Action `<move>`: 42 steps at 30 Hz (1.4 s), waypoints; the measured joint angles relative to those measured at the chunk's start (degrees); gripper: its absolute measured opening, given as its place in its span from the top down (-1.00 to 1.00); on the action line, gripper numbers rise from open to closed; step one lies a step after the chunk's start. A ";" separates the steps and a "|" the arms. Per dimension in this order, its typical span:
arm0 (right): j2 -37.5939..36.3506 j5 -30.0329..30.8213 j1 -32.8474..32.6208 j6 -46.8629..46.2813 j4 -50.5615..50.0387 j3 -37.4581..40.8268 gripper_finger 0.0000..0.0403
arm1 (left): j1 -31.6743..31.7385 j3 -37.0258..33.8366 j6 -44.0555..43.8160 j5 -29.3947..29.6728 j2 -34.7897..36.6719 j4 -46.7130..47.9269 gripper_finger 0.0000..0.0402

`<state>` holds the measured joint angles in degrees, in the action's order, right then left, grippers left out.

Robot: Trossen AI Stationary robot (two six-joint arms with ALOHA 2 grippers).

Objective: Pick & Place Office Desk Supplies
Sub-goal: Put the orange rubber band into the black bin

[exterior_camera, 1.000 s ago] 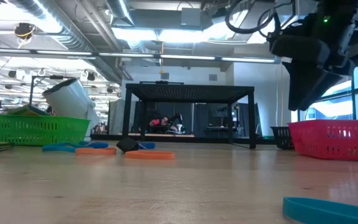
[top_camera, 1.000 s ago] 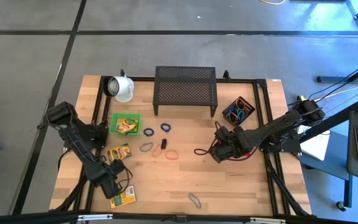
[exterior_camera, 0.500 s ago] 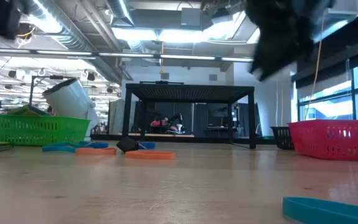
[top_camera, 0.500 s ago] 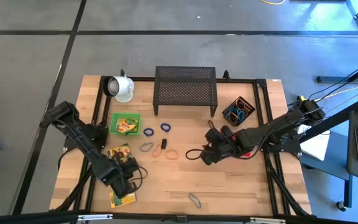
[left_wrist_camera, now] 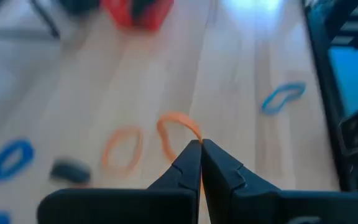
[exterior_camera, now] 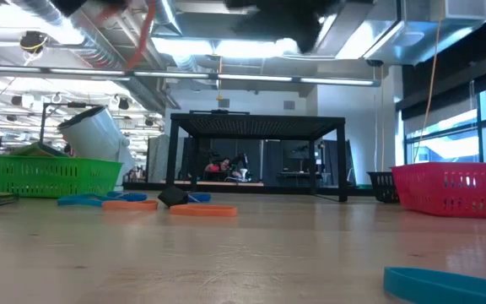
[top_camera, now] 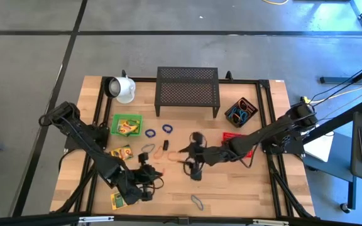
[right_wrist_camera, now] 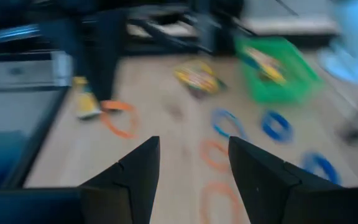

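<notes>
**Materials and finish, table scene**

Table (top_camera: 231,188): pale wood planks, visible grain, smooth satin sheen in the low view. Frame rails along the edges: black metal, matt.
Rack (top_camera: 187,91) at the far edge: perforated black metal mesh, matt.
Mug (top_camera: 124,89) near the far-left corner: white, glossy, ceramic-looking.
Green basket (top_camera: 126,125): slotted plastic, slight shine. Red basket (exterior_camera: 458,187): same moulded plastic lattice.
Rubber bands, e.g. orange band (left_wrist_camera: 179,127) and blue band (top_camera: 166,128): thin rubber, matt.
Crayon box (top_camera: 121,152): printed card, smooth.
Left gripper (left_wrist_camera: 201,149) fingers: dark matt plastic. Right gripper (right_wrist_camera: 191,155): same finish.
</notes>
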<state>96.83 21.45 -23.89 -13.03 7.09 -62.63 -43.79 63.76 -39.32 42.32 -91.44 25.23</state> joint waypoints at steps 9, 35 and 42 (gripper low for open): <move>6.95 -15.02 -0.01 19.01 18.16 0.04 0.05 | 2.84 0.75 17.28 1.12 0.02 -13.11 0.98; 7.09 -11.48 0.21 12.90 19.06 0.07 0.07 | 6.93 0.75 32.73 1.58 0.09 -23.84 0.99; 7.07 -9.68 0.21 12.14 19.04 0.07 0.38 | 6.54 0.75 33.71 2.17 0.09 -23.80 0.99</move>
<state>103.90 11.77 -23.68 -0.89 26.13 -62.57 -37.26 64.51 -5.61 44.49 -91.35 1.43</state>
